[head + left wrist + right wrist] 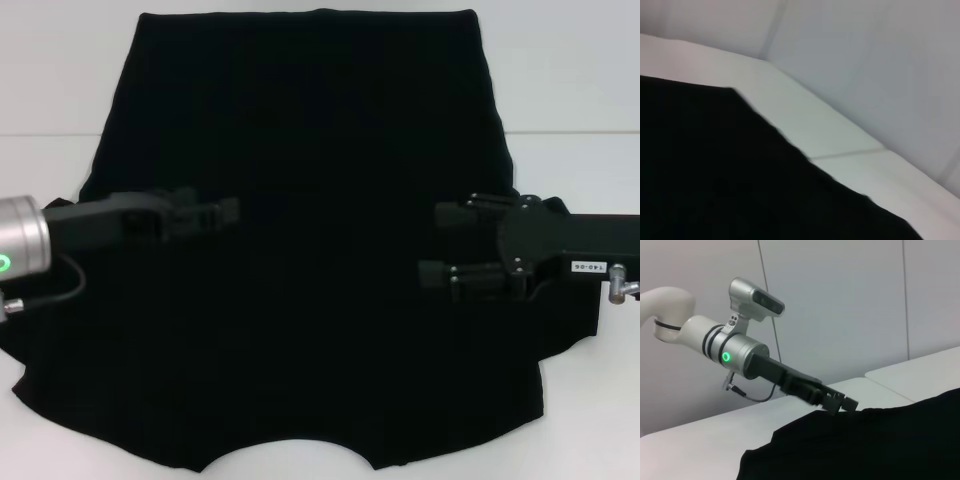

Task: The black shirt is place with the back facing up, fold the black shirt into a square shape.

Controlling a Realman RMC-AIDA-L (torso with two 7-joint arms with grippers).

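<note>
The black shirt (320,150) lies spread flat on the white table, plain side up. Its straight hem is at the far side and its curved neck edge is at the near edge. No lettering shows. My left gripper (228,212) hovers over the shirt's left part, pointing toward the middle. It also shows in the right wrist view (847,404), just above the cloth (880,445). My right gripper (432,243) is over the shirt's right part, pointing inward, open and empty, its two fingers well apart. The left wrist view shows only a shirt edge (715,175).
The white table (560,80) shows bare strips left, right and beyond the shirt, with a seam line across it. A pale wall (840,300) stands behind the table. The shirt's sleeves spread out toward both near corners.
</note>
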